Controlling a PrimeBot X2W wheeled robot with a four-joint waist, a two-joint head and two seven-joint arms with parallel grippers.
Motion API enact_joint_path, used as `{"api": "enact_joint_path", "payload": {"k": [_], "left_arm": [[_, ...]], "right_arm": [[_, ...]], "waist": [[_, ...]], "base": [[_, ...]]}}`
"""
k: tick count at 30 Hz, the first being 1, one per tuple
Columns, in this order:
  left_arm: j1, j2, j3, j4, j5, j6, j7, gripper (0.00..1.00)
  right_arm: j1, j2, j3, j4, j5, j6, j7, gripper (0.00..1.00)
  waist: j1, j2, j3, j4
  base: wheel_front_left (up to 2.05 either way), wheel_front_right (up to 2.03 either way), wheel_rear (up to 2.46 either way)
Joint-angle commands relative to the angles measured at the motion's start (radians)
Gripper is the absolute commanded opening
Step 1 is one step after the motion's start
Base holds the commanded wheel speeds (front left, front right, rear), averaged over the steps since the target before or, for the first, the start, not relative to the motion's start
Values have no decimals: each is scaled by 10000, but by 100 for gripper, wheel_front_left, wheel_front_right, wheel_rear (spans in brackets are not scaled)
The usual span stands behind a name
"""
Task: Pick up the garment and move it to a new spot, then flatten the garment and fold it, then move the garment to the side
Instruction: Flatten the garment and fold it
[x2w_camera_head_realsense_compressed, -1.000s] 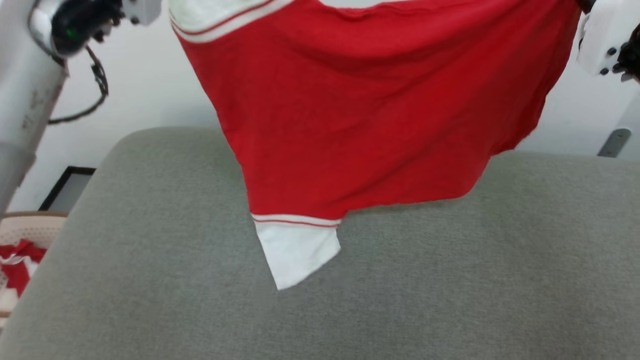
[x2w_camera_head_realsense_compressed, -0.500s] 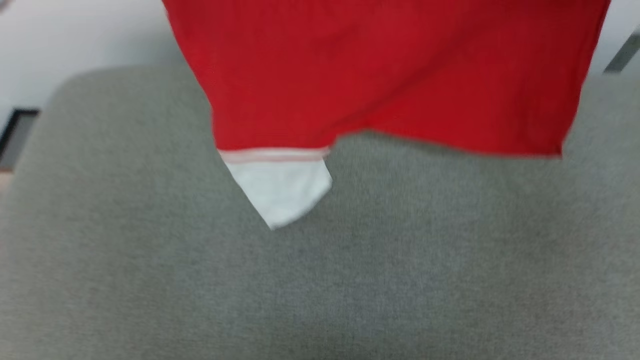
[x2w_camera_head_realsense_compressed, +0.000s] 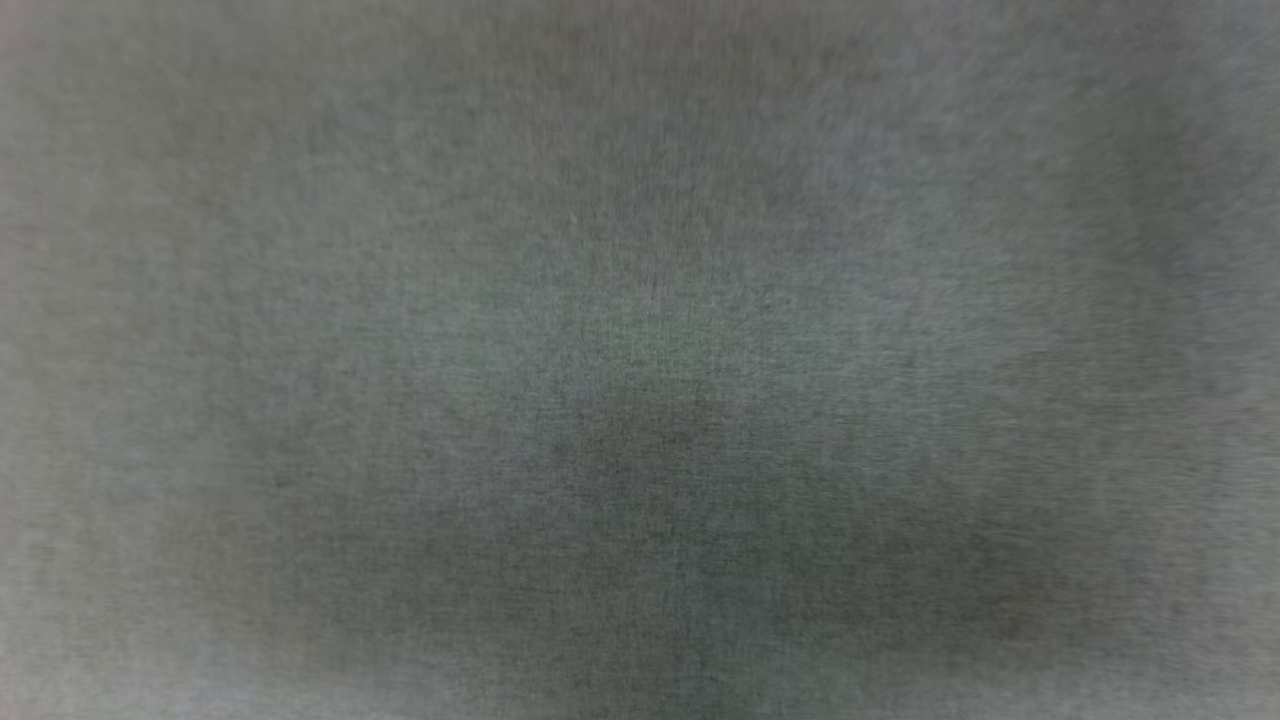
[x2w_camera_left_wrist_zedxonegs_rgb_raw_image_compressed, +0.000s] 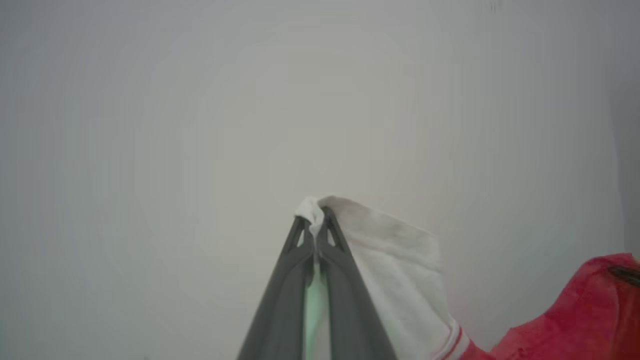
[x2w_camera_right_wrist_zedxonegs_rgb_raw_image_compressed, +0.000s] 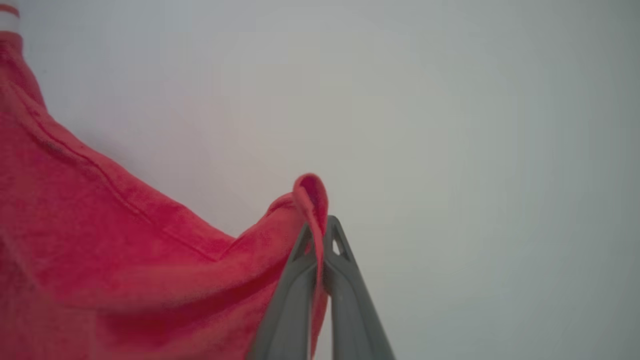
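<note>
garment (x2w_camera_right_wrist_zedxonegs_rgb_raw_image_compressed: 115, 235): red body hangs across lower left of right wrist view, a red edge fold pinched at centre bottom between the closed fingers of the right gripper (x2w_camera_right_wrist_zedxonegs_rgb_raw_image_compressed: 320, 232). left wrist view: left gripper (x2w_camera_left_wrist_zedxonegs_rgb_raw_image_compressed: 316, 227) clamped tight on the white sleeve tip, centre bottom; red cloth at lower right. head view: blurred grey fabric surface (x2w_camera_head_realsense_compressed: 640, 360).

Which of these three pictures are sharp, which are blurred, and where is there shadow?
Head view: the grey fabric surface is blurred all over, with a darker shadow low in the middle. Left wrist view: the left gripper and the garment are sharp; the picture's edges dim. Right wrist view: the right gripper is sharp, the garment at left softer.
</note>
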Motion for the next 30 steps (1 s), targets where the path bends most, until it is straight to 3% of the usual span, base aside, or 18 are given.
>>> {"api": "enact_joint_path", "payload": {"k": [1, 6, 9, 12, 16, 20, 24, 27, 30], "left_arm": [[438, 91, 188, -118, 49, -50, -35, 0], [2241, 51, 378, -140, -50, -164, -41, 0], [3225, 14, -36, 91, -284, -231, 136, 0], [3928, 42, -475, -2, -496, -244, 633, 0], [5220, 563, -1332, -707, -1242, -226, 1911, 0], [6639, 1160, -1983, -1627, -1906, -227, 2996, 0], [8248, 1864, -2313, -2643, -2519, -147, 3876, 0], [9491, 2366, -2436, -3684, -2989, 271, 4346, 0], [10802, 2968, -2507, -4868, -3407, 988, 4535, 0]], "right_arm": [[252, 53, 2, 336, 77, -10, -55, 0], [966, -93, 346, 1657, 422, -10, 110, 0], [1491, -206, 582, 2150, 1003, -10, 232, 0], [1896, -279, 745, 2303, 1507, -10, 287, 0], [2894, -377, 1412, 2223, 2603, -10, 789, 0], [4330, -808, 2501, 1305, 4170, -10, 1746, 0], [6011, -1925, 3557, -435, 5743, -10, 2439, 0], [7315, -2856, 4144, -1676, 6675, -12, 2861, 0], [8506, -3650, 4327, -2654, 7373, -10, 3192, 0]], "waist": [[0, 0, 1236, 387], [0, 0, 852, 771], [0, 0, 448, 914], [0, 0, 98, 989], [0, 0, -721, 1026], [0, 0, -1571, 1030], [0, 0, -2349, 1001], [0, 0, -2855, 987], [0, 0, -3282, 950]], "base": [[0, 0, 0], [0, 0, 0], [0, 0, 0], [0, 0, 0], [0, 0, 0], [0, 0, 0], [0, 0, 0], [0, 0, 0], [0, 0, 0]]}}
